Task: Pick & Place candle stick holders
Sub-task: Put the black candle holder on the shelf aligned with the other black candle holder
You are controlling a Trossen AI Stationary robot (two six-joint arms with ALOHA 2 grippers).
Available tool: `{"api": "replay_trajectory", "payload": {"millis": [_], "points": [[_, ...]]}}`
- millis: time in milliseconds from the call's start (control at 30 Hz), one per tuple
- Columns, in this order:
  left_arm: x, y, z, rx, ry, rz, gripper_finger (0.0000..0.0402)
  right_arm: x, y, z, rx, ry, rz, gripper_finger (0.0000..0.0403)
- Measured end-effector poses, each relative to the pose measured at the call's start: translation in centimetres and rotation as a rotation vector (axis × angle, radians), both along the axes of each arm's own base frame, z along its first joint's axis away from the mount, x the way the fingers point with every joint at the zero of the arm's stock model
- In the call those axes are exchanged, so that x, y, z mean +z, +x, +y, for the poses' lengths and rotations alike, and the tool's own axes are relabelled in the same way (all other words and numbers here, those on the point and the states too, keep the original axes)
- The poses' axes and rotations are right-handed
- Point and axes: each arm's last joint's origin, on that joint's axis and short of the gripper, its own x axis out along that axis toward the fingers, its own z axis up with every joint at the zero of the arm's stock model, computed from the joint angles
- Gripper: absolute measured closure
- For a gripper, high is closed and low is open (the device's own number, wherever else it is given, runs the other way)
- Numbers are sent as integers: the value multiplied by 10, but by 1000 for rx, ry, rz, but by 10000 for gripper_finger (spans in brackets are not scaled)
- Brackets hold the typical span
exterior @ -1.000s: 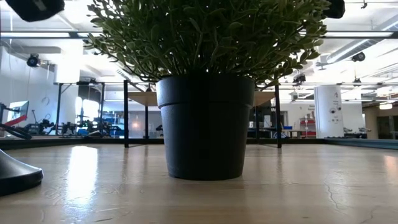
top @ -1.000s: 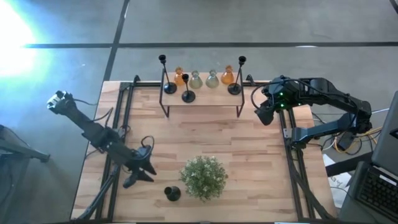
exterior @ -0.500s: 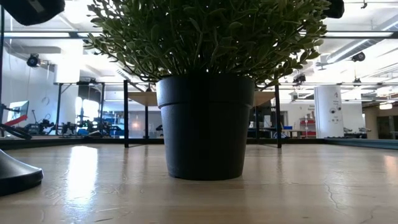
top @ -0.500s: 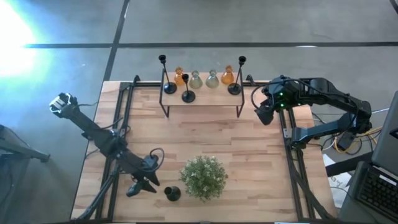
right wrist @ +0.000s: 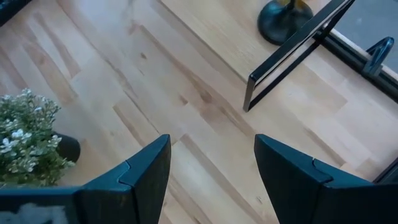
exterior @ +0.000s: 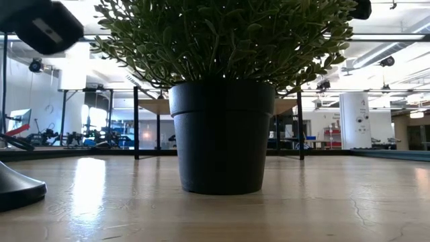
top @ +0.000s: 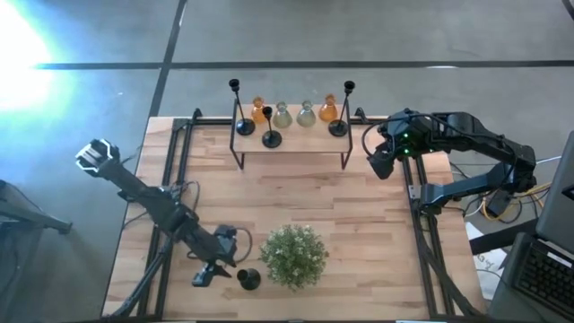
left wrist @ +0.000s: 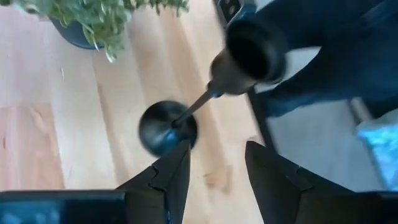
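four candle stick holders (top: pixel 248 278), one plant (top: pixel 293 255)

From above I get hard white glare on the floor (top: pixel 27 54), well left of the tabletop (top: pixel 287 193), which is evenly lit. At table height the plant (exterior: pixel 222 101) is a backlit silhouette against bright ceiling lights. My left wrist feed shows the holder (left wrist: pixel 205 93) soft with blur.

no readable text, labels, signs
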Motion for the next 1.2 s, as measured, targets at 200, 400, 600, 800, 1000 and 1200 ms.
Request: {"api": "replay_trajectory", "payload": {"millis": [200, 400, 600, 800, 1000, 1200], "points": [[-31, 5, -4, -63, 117, 51, 243, 0, 0, 0, -8, 3, -2, 179], [-46, 15, -10, -106, 158, -48, 244, 0, 0, 0, -5, 4, -1, 179], [-57, 23, -15, -104, 124, -115, 244, 0, 0, 0, -3, 3, -1, 179], [-67, 28, -17, -118, 183, -143, 244, 0, 0, 0, 3, 0, 1, 179], [-68, 29, -18, -119, 192, -164, 244, 0, 0, 0, 3, 0, 1, 179], [-75, 28, -17, -108, 145, -236, 245, 0, 0, 0, 4, 0, 1, 179]]}}
